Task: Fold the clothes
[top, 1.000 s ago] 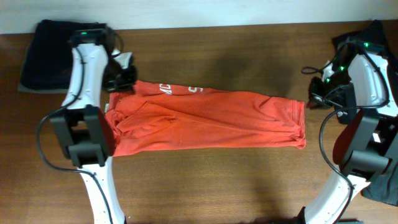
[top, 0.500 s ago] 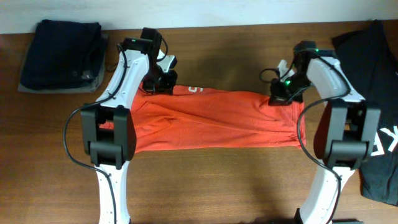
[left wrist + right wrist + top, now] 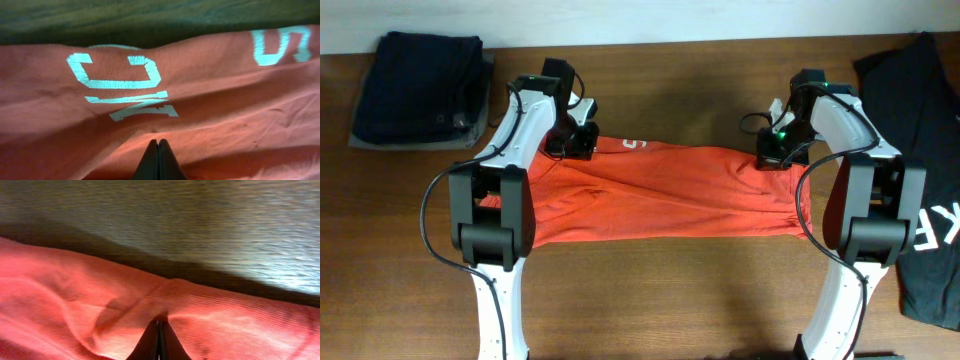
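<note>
The red-orange T-shirt (image 3: 670,190) lies as a long band across the middle of the table, with white lettering (image 3: 633,145) at its far edge. My left gripper (image 3: 570,145) sits at that far edge near the left end. In the left wrist view its jaws (image 3: 158,142) are shut, and a crease of shirt (image 3: 225,100) runs into the tips below the letters (image 3: 120,82). My right gripper (image 3: 770,158) is at the far edge near the right end. Its jaws (image 3: 159,324) are shut and the shirt fabric (image 3: 75,305) puckers at them.
A stack of dark folded garments (image 3: 415,85) sits at the back left corner. A black T-shirt with white letters (image 3: 920,200) covers the right edge of the table. Bare wood (image 3: 670,80) lies beyond the shirt, and more in front of it.
Both arms moved in from the shirt's two ends along its far edge. The right jaws closed there. In the last half second both grippers barely shifted.
</note>
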`<state>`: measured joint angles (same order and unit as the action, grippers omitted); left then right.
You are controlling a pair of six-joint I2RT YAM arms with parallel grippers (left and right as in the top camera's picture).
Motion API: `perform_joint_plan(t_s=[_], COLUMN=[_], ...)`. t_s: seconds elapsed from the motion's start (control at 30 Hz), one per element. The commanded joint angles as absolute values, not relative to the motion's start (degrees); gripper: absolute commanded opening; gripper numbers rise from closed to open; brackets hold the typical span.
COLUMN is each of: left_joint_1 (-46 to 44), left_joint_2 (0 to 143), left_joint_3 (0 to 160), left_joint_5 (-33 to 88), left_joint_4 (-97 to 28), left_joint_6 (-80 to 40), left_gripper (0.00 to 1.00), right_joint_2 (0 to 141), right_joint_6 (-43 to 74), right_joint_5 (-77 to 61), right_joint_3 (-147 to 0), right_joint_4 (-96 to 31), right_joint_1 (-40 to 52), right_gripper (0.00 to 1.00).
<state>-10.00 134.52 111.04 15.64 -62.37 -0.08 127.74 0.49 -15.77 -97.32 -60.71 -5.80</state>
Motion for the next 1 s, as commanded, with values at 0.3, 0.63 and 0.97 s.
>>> perform_joint_plan(t_s=[0.3, 0.63, 0.97], left_joint_1=[-6.6, -2.0, -0.9], left_joint_2=[135.1, 135.1, 134.9], left_joint_3=[106.0, 106.0, 108.6], left_joint_5=[11.5, 11.5, 9.8], left_joint_4=[-60.6, -60.2, -59.7], left_joint_6=[-0.4, 0.5, 0.9], left_gripper=[0.01, 0.01, 0.0], right_joint_2=[130.4, 132.5, 132.5], right_joint_6=[1.1, 1.1, 1.6], right_joint_5=[-9.7, -5.3, -3.8], right_joint_3=[-97.0, -97.2, -105.9], right_joint_4=[-60.5, -56.5, -58.9], right_joint_1=[-10.0, -13.3, -14.0], right_gripper=[0.05, 0.05, 0.05])
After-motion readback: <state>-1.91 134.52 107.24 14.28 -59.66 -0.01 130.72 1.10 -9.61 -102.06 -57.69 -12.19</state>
